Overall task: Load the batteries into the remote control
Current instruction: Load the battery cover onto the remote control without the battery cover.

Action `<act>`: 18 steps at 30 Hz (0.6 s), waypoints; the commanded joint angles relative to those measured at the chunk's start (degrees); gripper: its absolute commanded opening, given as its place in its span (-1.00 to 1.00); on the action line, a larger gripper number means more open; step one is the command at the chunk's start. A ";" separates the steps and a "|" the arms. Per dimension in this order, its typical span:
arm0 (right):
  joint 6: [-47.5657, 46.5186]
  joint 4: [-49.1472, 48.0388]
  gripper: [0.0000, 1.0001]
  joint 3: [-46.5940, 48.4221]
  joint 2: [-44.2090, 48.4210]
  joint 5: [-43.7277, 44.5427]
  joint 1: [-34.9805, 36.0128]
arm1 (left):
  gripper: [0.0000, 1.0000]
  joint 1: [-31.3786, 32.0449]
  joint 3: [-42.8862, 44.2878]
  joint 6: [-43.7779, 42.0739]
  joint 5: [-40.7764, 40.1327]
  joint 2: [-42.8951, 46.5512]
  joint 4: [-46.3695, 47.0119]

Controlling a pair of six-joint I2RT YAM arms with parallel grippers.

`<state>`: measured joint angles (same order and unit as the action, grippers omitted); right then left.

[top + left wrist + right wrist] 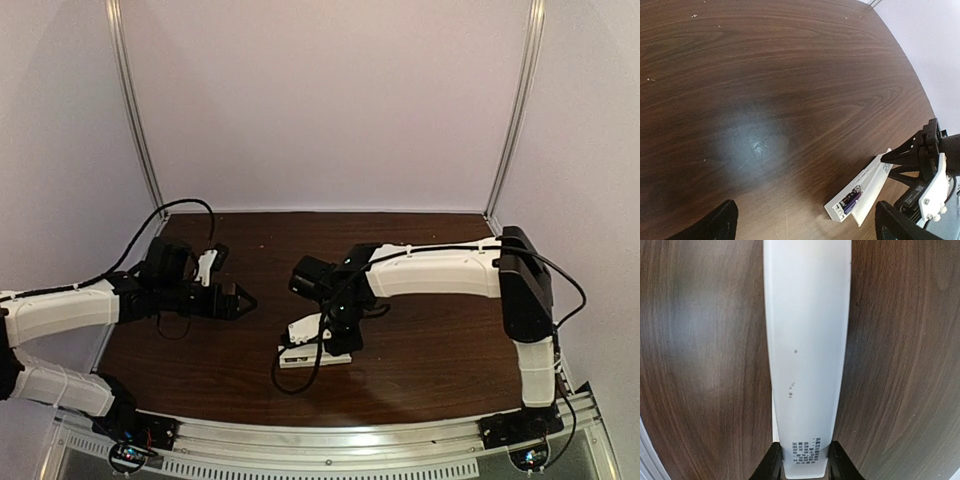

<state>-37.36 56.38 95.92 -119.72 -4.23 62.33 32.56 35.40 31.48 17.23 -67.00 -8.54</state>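
Top view: the slim white plastic remote control (298,358) lies flat on the glossy wood-grain table (430,340), at 6 o'clock from centre. Its uncovered end shows a bluish-purple cylindrical battery (851,203). The right gripper (805,462) pinches a thin flat white strip (807,340), tilted above the remote. The left gripper (246,299), at 9 o'clock, gapes wide, holding nothing.

The surface (765,75) is dark brown with streaky wood grain. The remote (836,209) is white and the battery (851,203) in it is bluish-purple. The strip (807,340) is white with small dark print. The arms (430,272) are white with black joints. The left gripper (245,299) and right gripper (802,460) are black. The walls (320,100) are pale lilac.
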 commanded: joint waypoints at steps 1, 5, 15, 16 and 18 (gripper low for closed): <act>-0.64 1.50 -0.59 2.43 -2.47 -0.37 1.08 | 0.95 -0.39 -0.16 1.03 -1.71 1.52 2.97; -0.69 1.96 -0.58 3.71 -3.91 -0.46 1.51 | 0.95 -0.39 -0.24 0.95 -1.74 1.58 2.83; 0.53 1.84 -0.51 4.28 -5.73 -0.18 1.61 | 0.95 -0.39 -1.35 0.85 -1.86 2.92 2.90; 0.77 1.89 -0.51 4.28 -5.71 -0.01 1.64 | 0.95 -0.39 -1.42 0.79 -1.96 2.86 2.99; 1.25 1.96 -0.47 4.34 -5.46 0.04 1.62 | 0.95 -0.39 -1.47 0.75 -1.82 2.66 3.15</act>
<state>-37.23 57.95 99.26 -123.57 -4.19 63.55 32.56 34.85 32.08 16.23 -64.99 -7.44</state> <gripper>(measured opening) 0.294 0.975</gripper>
